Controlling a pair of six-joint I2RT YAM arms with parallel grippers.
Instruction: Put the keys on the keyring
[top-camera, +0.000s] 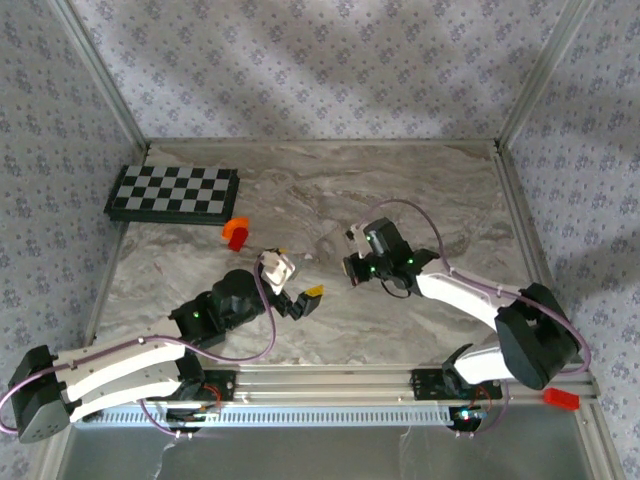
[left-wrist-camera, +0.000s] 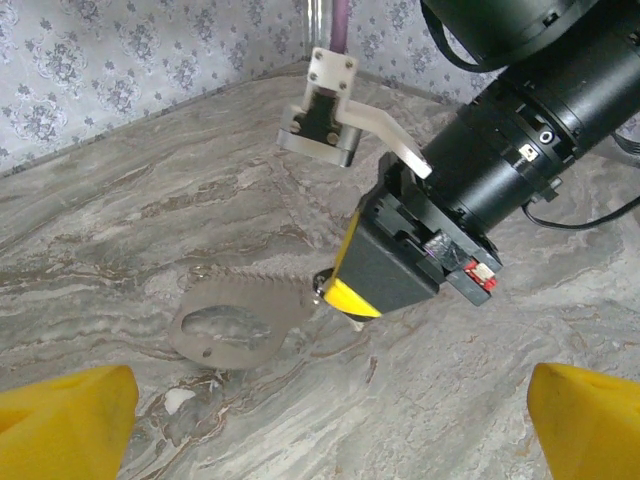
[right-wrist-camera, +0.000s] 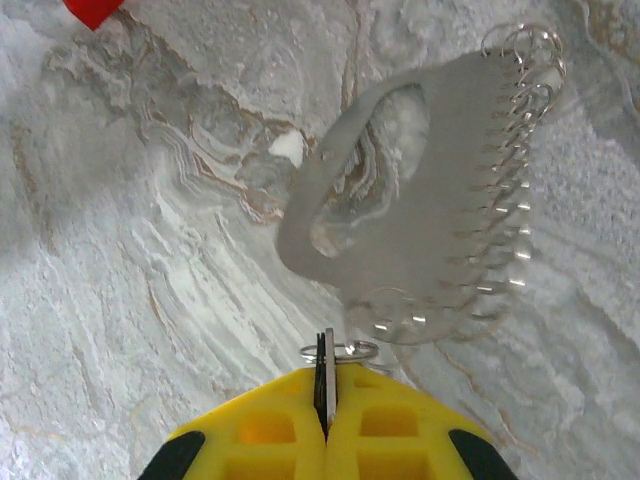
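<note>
Your right gripper (right-wrist-camera: 326, 400) has its jaws pressed together on a dark sliver (right-wrist-camera: 325, 360) seen edge-on; you cannot tell whether it is the key. A small wire loop (right-wrist-camera: 345, 349) sits right at the jaw tips. From there a row of fine loops runs along the edge of the keyring (right-wrist-camera: 400, 230), a flat silvery-grey oval hanging from those jaws by the small wire loop, above the marble table (right-wrist-camera: 150, 250). Your left gripper (left-wrist-camera: 330, 415) holds its jaws wide apart, the keyring hanging ahead of them, nearer the left finger and touching neither. Farther out, beyond the right jaws and to their left, sits an orange-red block (right-wrist-camera: 95, 10).
</note>
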